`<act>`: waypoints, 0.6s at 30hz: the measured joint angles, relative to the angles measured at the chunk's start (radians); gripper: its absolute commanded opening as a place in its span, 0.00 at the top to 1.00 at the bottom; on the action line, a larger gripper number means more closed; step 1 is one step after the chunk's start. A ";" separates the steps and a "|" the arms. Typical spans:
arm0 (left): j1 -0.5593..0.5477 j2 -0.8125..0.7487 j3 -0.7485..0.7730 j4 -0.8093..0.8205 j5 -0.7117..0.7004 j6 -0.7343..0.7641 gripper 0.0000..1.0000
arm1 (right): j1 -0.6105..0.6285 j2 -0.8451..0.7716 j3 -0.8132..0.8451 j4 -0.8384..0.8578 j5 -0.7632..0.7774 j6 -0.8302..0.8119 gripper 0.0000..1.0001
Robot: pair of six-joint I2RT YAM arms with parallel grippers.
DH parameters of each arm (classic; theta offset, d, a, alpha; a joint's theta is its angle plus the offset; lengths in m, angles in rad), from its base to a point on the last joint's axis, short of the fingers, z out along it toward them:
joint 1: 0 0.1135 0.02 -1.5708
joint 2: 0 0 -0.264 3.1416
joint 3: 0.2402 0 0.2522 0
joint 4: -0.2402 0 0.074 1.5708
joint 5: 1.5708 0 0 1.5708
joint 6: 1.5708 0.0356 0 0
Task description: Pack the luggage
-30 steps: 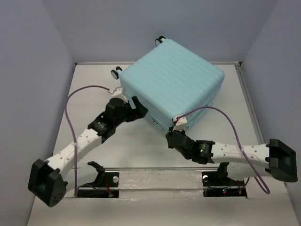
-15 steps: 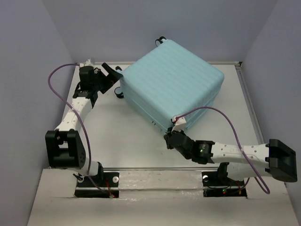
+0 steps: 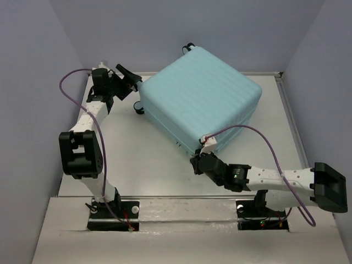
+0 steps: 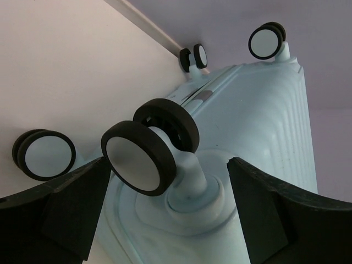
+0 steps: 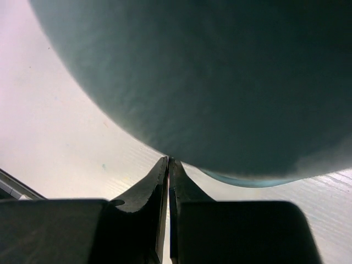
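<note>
1. In the top view, the luggage [image 3: 201,96] is lying closed on the surface [image 3: 148,159], toward the far side. Your left hand [image 3: 129,80] is hanging by its far-left corner. Your right hand [image 3: 197,164] is sitting at its near corner.
2. In the left wrist view, your left hand's fingers are standing wide apart with one wheel [image 4: 144,157] between them, not touching it. I think you are going for this wheel. Be keeping it in the middle and squeezing slowly, so it is not rolling out.
3. In the right wrist view, your right hand's fingers are pressed together, with the tips right at the luggage's round corner. Be holding steady there.
4. The shell is looking dark and blurry here. I cannot tell if those tips are pinching anything. The inside is hiding from every view.
</note>
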 measured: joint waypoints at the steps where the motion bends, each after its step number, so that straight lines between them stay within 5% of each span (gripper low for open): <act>1: 0.000 0.009 0.004 0.002 0.002 -0.005 0.01 | 0.000 0.000 0.000 0.000 0.000 0.000 0.93; 12: 0.000 0.137 0.090 0.058 0.032 -0.103 0.04 | 0.000 0.000 0.000 0.002 -0.004 -0.004 0.93; 18: 0.000 0.179 0.121 0.098 0.053 -0.170 0.19 | 0.000 0.000 -0.001 0.004 -0.005 -0.007 0.93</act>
